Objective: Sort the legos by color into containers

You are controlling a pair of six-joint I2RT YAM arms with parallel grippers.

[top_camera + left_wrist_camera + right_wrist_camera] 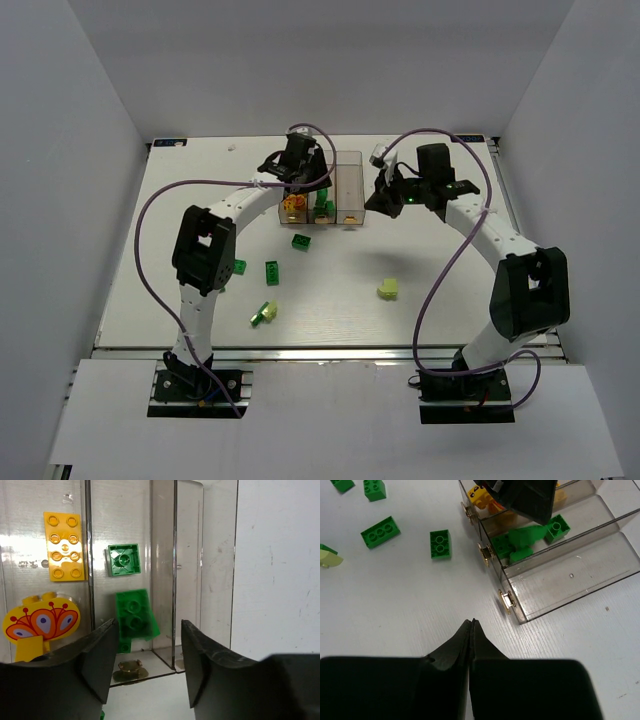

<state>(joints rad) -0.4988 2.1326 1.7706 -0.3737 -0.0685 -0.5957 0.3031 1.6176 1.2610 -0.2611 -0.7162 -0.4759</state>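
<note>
On the left of the table, you have loose green legos and one pale yellow-green brick. Your left gripper hangs over the containers, jaws parted, gripping nothing. Left bin: orange bricks. Middle bin: green bricks. Just right of the bins, your right gripper is clenched, fingers touching, empty. Another pale brick lies nearer you.

Left arm, right arm: white link shells, black joint housings. Purple cable trails back from behind each pincer. Left gripper: matte black fingers, blunt wedges. Right gripper: black, tapering to thin tips.
</note>
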